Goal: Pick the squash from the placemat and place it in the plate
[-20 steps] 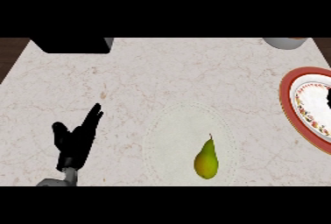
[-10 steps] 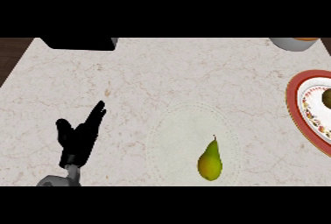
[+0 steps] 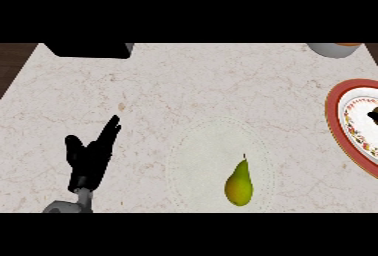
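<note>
The squash (image 3: 238, 185) is yellow-green and pear-shaped, with a thin dark stem. It lies on the near right part of a pale round placemat (image 3: 207, 155). A plate (image 3: 336, 125) with a red rim and a patterned white centre is cut off by the view's right edge. My left hand (image 3: 91, 159) rests open at the lower left, fingers up, well left of the placemat and touching nothing. A small dark shape, apparently part of my right hand (image 3: 374, 117), shows at the right edge over the plate; most of it is out of view.
A black object (image 3: 88, 49) stands at the counter's far left. A grey bowl (image 3: 334, 49) sits at the far right corner. The marble counter's left edge (image 3: 18, 80) borders dark wood.
The dark shape over the plate has slid a little toward the near side along the right edge. The squash and my left hand have stayed in place.
</note>
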`<state>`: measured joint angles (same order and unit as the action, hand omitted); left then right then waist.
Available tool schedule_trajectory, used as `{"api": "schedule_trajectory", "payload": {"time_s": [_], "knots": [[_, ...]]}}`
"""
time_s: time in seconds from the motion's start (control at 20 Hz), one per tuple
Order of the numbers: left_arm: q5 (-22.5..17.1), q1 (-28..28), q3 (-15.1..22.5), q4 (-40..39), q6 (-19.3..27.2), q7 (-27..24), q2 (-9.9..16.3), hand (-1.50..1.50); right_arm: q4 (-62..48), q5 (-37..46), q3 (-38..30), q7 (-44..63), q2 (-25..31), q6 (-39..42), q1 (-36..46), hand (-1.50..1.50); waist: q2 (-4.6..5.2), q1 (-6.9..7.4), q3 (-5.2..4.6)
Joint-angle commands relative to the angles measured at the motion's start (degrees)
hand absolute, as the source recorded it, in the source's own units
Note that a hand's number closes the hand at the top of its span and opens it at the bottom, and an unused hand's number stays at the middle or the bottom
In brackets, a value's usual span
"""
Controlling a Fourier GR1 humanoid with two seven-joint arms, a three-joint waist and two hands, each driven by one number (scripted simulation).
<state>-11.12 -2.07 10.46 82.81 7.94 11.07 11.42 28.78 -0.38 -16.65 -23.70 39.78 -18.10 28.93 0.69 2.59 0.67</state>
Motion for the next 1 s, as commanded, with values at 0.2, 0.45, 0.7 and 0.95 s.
{"api": "schedule_trajectory", "payload": {"time_s": [0.2, 0.45, 0.7, 0.95], "knots": [[1.77, 2.55, 2.22, -1.94, 1.24, -1.01, -3.02, 0.00, -9.78, -9.14, -11.14, -10.07, 4.13, 8.92, 2.22, -1.50, 0.21, -0.87, -0.35], [-0.31, 5.45, -0.86, -0.23, -1.29, -1.42, -0.39, 0.00, -13.06, -11.09, -12.57, -11.79, 8.24, 21.76, -2.64, -1.50, -0.32, -1.71, -0.50], [-0.84, 4.87, -1.13, 3.15, -1.26, 2.84, -0.14, 0.00, -13.75, -11.93, -12.79, -18.85, 8.81, 33.57, -10.20, -1.50, -0.59, -2.41, -0.53], [-0.26, 4.32, -2.48, 0.85, -2.17, -0.12, -0.64, 0.00, -15.35, -10.71, -11.71, -19.10, 13.95, 41.08, -12.20, -1.50, -0.47, -2.13, -0.54]]}}
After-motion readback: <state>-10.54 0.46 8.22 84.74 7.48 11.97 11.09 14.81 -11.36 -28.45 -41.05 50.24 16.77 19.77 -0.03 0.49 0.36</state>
